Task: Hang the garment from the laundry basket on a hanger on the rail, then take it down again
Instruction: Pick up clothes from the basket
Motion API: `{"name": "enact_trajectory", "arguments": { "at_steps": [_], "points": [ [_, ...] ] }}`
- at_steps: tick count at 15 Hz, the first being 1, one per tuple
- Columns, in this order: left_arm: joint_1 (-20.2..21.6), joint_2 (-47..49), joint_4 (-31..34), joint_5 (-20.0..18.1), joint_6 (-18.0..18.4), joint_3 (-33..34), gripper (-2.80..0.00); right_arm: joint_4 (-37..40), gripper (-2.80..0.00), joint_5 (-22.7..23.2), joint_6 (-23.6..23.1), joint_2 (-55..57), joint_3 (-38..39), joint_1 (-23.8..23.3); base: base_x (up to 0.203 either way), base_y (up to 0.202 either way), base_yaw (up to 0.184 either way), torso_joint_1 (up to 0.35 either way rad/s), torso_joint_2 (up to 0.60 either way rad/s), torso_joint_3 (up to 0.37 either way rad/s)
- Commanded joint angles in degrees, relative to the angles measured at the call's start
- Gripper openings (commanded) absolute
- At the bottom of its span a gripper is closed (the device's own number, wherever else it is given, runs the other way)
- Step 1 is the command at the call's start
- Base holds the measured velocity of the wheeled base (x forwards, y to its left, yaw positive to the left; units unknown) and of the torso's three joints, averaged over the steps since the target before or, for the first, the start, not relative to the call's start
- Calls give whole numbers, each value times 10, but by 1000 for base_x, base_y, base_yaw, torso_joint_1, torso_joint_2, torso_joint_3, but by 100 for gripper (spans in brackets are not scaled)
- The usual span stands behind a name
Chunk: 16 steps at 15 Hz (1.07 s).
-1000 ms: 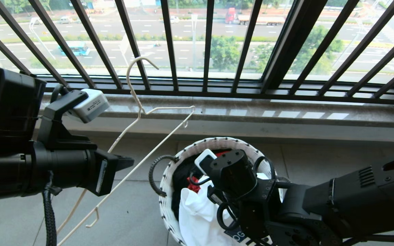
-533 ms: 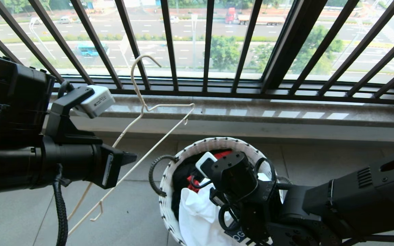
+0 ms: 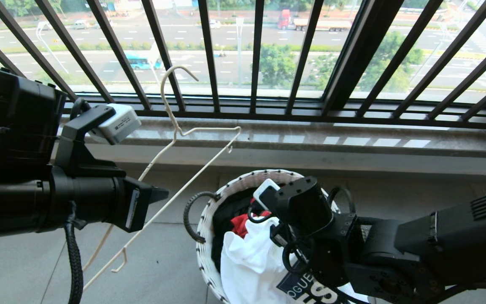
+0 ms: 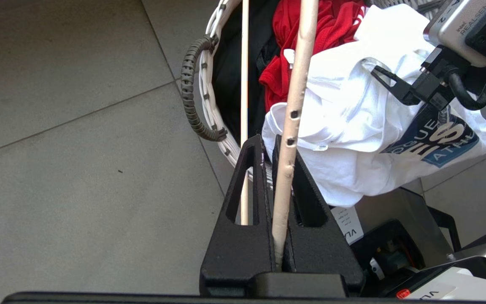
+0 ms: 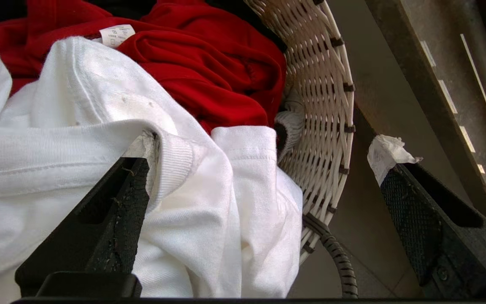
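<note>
One white T-shirt point(image 3: 251, 261), crumpled, blue logo, in basket point(image 3: 205, 228).

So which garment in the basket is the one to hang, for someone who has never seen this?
Below the barred window, a white woven basket stands on the floor. The white T-shirt lies on top, spilling over the near rim. Unlike the red and black clothes behind it, it carries a dark blue logo.
</note>
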Motion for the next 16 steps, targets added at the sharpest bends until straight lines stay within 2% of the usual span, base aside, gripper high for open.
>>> {"name": "enact_trajectory", "arguments": {
  "at_steps": [1,16],
  "points": [
    [0,2,1,0,-1,1,-280,4,0,-2,-2,-22,4,-1,0,0,0,0,0,0],
    [0,5,0,0,0,5,-280,0,0,-1,0,16,1,8,0,0,0,0,0,0]
  ]
}}
